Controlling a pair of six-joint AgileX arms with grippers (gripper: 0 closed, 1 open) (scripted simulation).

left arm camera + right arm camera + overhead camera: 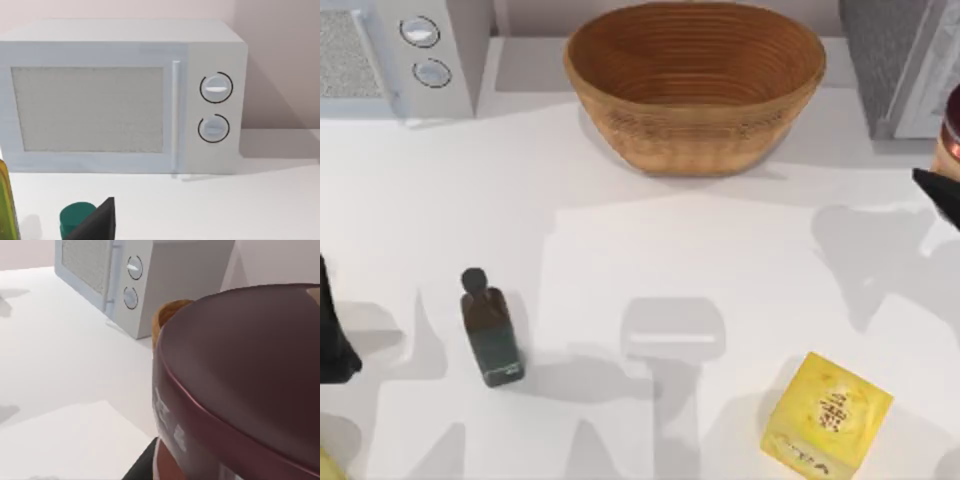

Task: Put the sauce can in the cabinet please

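The sauce can (950,138) sits at the top view's right edge, just in front of the cabinet (885,55), whose dark speckled side and pale front panel (938,70) stand at the back right. My right gripper (938,192) is shut on the can. In the right wrist view the sauce can's maroon top (240,375) looms very close, with a bit of label below it. My left gripper (335,345) is parked at the table's left edge.
A woven basket (695,135) stands at the back middle and a white microwave (430,55) with two knobs at the back left. A dark bottle (490,330) lies front left, a yellow cube box (825,420) front right. A green cap (75,216) sits before the microwave (120,100).
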